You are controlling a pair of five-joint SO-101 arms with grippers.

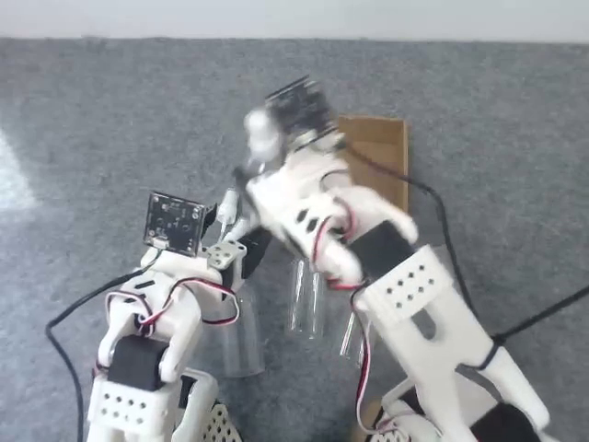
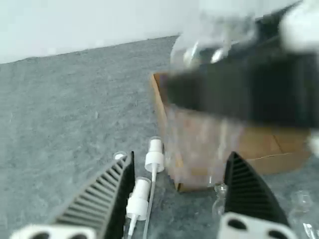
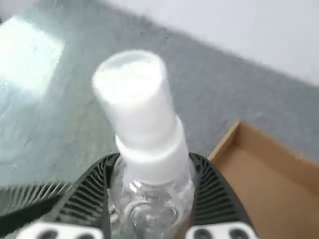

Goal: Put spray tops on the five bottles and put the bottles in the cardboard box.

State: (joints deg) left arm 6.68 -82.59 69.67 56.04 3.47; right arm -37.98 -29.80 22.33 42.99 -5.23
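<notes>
Upper centre, bottle [image 1: 262, 138]: capped, clamped between right jaws, beside cardboard box [image 1: 379, 152].
Left jaws: wide apart, holding nothing, above loose spray tops [image 2: 154, 160].
Surface [image 1: 92, 120]: grey, clear bottles [image 1: 308, 295] lying mid-frame.

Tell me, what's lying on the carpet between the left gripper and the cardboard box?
Loose white spray tops lie on the grey carpet between the left gripper and the cardboard box, shown in the left wrist view.

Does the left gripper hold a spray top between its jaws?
No, the left gripper stands open, and three spray tops lie loose on the carpet below it.
</notes>
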